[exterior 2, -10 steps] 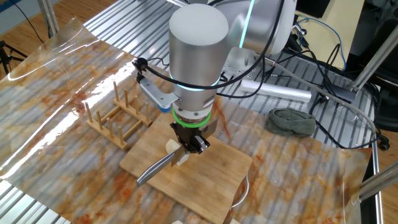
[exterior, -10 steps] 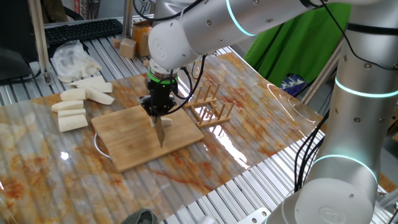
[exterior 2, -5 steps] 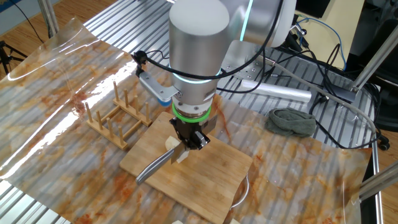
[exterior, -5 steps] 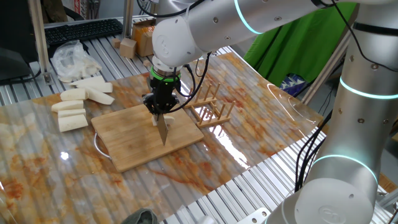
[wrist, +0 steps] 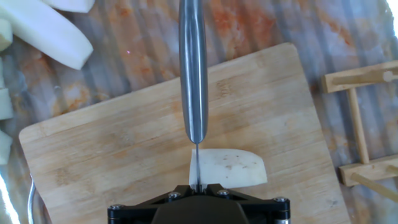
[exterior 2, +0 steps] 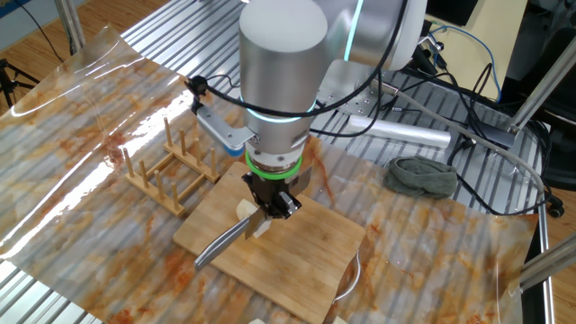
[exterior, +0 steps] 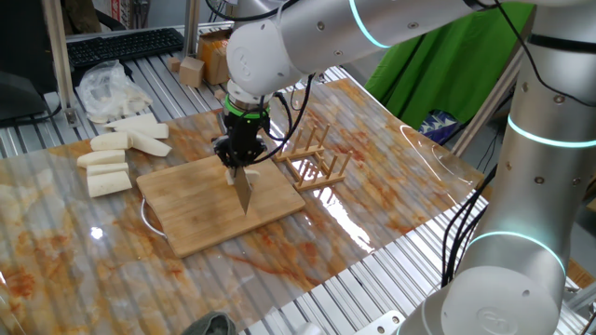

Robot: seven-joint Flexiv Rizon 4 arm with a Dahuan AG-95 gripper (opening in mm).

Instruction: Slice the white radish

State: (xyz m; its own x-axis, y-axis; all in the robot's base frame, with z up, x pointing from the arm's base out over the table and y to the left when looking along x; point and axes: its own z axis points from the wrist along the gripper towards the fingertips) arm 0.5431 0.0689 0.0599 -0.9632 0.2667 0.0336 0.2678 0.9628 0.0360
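Observation:
My gripper (exterior: pixel 237 156) is shut on the blade of a steel knife (exterior: pixel 242 194), blade pointing down toward a wooden cutting board (exterior: pixel 200 219). In the hand view the knife (wrist: pixel 193 68) runs straight ahead from the gripper (wrist: pixel 198 186), and its edge lines up over the left end of the white radish (wrist: pixel 231 168), a short pale piece lying on the board (wrist: pixel 124 143). I cannot tell whether the blade touches it. In the other fixed view the radish (exterior 2: pixel 243 210) shows beside the gripper (exterior 2: pixel 272 200), with the blade (exterior 2: pixel 220 245) slanting low over the board (exterior 2: pixel 306 256).
A wooden rack (exterior: pixel 312 158) stands just right of the board and shows in the other fixed view too (exterior 2: pixel 171 166). Larger radish sticks (exterior: pixel 112 163) and a plastic bag (exterior: pixel 107 88) lie at the left. A grey cloth (exterior 2: pixel 421 175) lies at the front edge.
The gripper with the knife has shifted slightly back over the board. The radish has stayed in place.

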